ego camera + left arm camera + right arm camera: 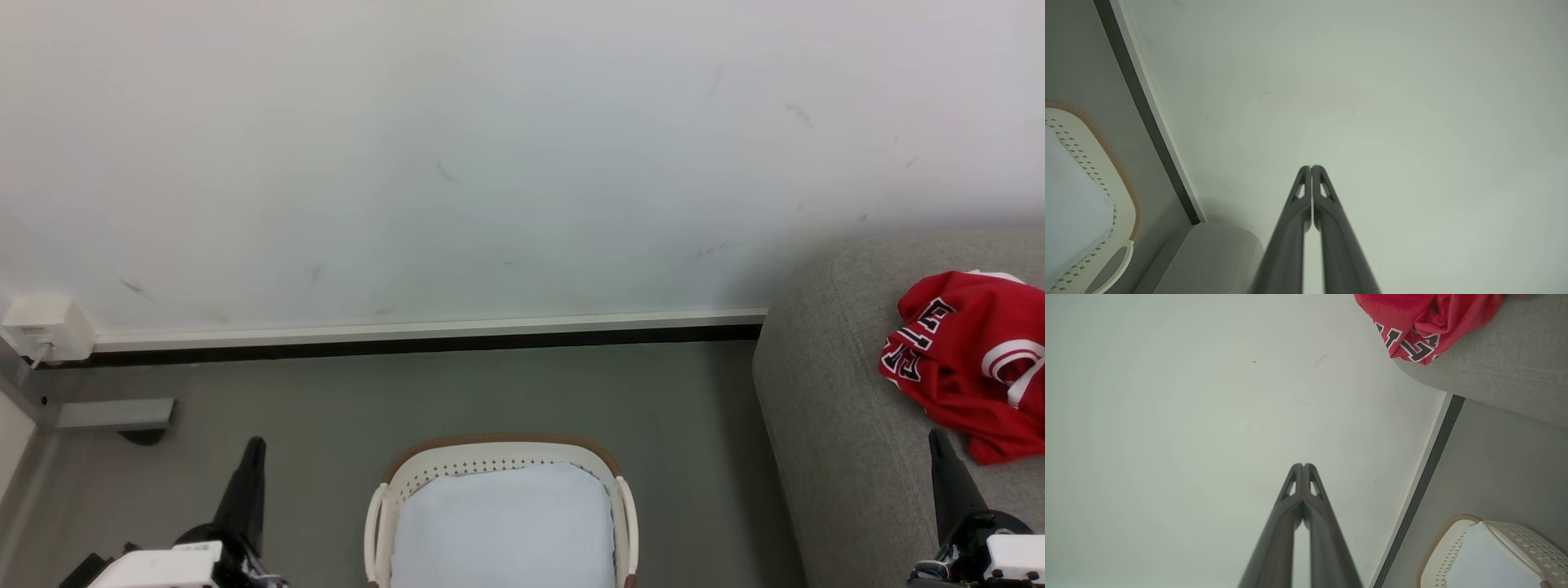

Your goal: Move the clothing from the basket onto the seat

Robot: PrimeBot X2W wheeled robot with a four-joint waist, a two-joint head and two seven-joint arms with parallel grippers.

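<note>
- One crumpled heap of red jersey (971, 359) lies on the grey fabric sofa (824, 425).
- One rounded, perforated plastic basket (498, 451), brown-rimmed.
- Left tool (1311, 168), right tool (1303, 465): tips together.

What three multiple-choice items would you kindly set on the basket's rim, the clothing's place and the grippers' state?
1. The basket rim is: A brown; B blue; C black.
2. The clothing lies: A in the basket; B on the seat; C on the floor.
3. The left gripper and right gripper are: A both open; B both shut; C one open.
Answers: 1 A, the rim shows brown; 2 B, it rests on the grey seat; 3 B, jaws meet in each wrist view.
</note>
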